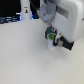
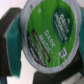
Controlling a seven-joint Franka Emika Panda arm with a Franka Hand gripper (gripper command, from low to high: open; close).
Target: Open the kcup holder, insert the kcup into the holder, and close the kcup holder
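The kcup [image 2: 47,30] fills the wrist view: a white-rimmed pod with a bright green lid printed "Dark Magic". My gripper [image 2: 42,45] is shut on it, with teal-padded fingers [image 2: 11,37] pressing its sides. In the exterior view the kcup [image 1: 50,34] hangs a little above the white table, lid tilted toward the exterior view's left, held by the gripper [image 1: 53,40] below the white arm body. The kcup holder does not show in either view.
The white table [image 1: 25,60] spreads across the exterior view. At its back, on the exterior view's left, stand a white bottle-like object [image 1: 25,13] and some dark, blurred items [image 1: 7,20].
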